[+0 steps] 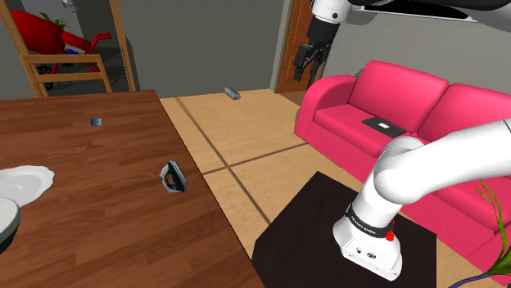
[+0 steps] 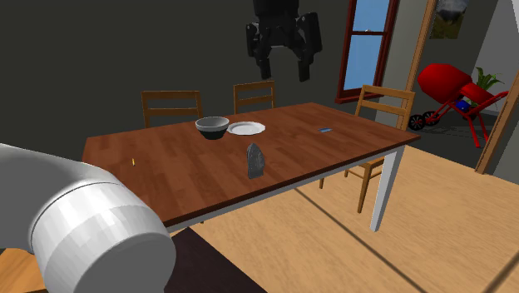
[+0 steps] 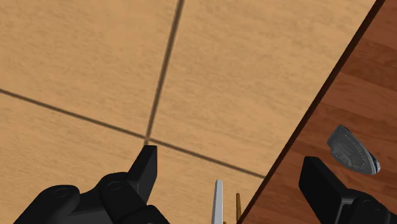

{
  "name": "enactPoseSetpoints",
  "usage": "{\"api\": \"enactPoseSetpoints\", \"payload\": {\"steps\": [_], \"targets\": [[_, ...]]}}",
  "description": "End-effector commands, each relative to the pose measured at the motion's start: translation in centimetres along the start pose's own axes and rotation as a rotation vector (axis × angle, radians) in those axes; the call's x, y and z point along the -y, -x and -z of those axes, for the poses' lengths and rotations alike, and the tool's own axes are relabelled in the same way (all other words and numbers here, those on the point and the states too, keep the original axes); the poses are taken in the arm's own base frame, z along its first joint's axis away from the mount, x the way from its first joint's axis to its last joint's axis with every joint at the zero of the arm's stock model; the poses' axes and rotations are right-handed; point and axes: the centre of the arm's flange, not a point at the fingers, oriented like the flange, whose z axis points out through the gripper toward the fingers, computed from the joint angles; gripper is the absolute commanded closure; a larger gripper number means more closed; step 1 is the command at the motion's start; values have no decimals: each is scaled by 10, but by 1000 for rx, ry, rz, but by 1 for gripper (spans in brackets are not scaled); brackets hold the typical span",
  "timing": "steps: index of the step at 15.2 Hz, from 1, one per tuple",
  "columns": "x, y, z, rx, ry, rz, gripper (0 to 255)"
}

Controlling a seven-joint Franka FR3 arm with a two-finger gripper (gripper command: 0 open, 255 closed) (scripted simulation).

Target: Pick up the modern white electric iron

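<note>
Arm (image 1: 434, 168): glossy white rounded links; black joint band (image 1: 365, 222), white lettering; red button (image 1: 390, 236); white base (image 1: 364, 248); all-black hand (image 1: 305, 65).

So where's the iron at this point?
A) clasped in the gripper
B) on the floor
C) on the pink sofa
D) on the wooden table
D: the iron rests on the table near its edge, while the open gripper hangs high up, holding nothing.

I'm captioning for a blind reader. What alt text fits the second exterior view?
An open black gripper hangs high up; below it in the picture, a grey iron stands on a brown wooden table near its closer edge. A dark bowl and white plate sit behind the iron.
</note>
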Motion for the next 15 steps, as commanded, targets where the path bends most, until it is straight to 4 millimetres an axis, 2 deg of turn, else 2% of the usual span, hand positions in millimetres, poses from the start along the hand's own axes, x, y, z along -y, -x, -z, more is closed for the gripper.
{"api": "enactPoseSetpoints", "payload": {"steps": [1,15], "targets": [[0,0,0,0,0,0,0],[133,-125,-95,202,15,79,0]]}}
